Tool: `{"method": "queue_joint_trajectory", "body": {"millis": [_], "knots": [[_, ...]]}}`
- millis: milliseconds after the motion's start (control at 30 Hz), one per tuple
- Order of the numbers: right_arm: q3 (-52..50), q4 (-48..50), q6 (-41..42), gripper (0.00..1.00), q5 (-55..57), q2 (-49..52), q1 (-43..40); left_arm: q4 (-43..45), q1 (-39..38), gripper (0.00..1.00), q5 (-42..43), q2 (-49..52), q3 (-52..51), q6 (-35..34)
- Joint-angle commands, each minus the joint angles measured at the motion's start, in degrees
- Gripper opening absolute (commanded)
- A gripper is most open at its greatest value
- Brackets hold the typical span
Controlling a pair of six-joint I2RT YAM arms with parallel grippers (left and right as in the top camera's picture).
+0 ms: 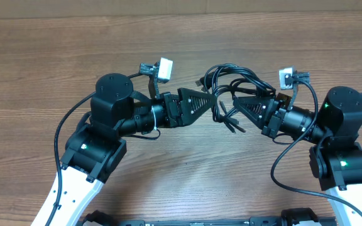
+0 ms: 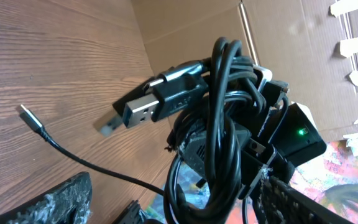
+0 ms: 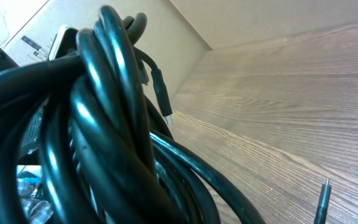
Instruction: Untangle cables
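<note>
The cables [image 1: 231, 75] are one tangled black bundle held up between my two grippers above the table. In the left wrist view the bundle [image 2: 219, 124] hangs between my left gripper's [image 2: 166, 196] spread fingers, close to the right finger. A black USB plug [image 2: 143, 109] sticks out to the left, and a loose strand with a silvery tip [image 2: 31, 119] hangs above the wood. My left gripper [image 1: 212, 100] points right. My right gripper [image 1: 236, 102] points left into the bundle and grips it. In the right wrist view the cables [image 3: 104, 124] fill the left side and hide the fingers.
The wooden table [image 1: 55, 56] spreads all round. A cardboard wall [image 2: 185, 25] stands at the back edge, with white tape strips [image 2: 356, 37] and a colourful sheet [image 2: 347, 180] beyond. Thick arm wires [image 1: 68, 119] loop beside each arm.
</note>
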Motion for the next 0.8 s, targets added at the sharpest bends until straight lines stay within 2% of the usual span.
{"method": "queue_joint_trajectory", "body": {"millis": [0,133,300,467,633,767], "knots": [[0.46,0.74,-0.39,0.04,-2.34,-0.2,0.22,0.87,0.28,0.86,0.63,0.09,1.09,-0.04],[0.46,0.76,-0.48,0.04,-5.84,-0.2,0.22,2.45,-0.17,0.77,0.44,1.07,1.09,-3.72],[0.46,0.17,-2.8,0.04,-7.87,-0.2,0.22,5.7,-1.68,0.72,0.35,2.8,1.09,-5.7],[0.46,-1.97,-3.43,0.04,-7.87,-0.2,0.22,9.01,-1.68,0.63,0.35,4.15,1.09,-7.54],[0.46,-2.25,-3.43,0.04,-7.87,-0.2,0.24,9.53,-1.7,0.29,0.37,4.44,1.09,-8.0],[0.46,-2.27,-3.41,0.04,-7.91,-0.2,0.24,9.55,-1.7,0.11,0.11,4.44,1.09,-8.0]]}}
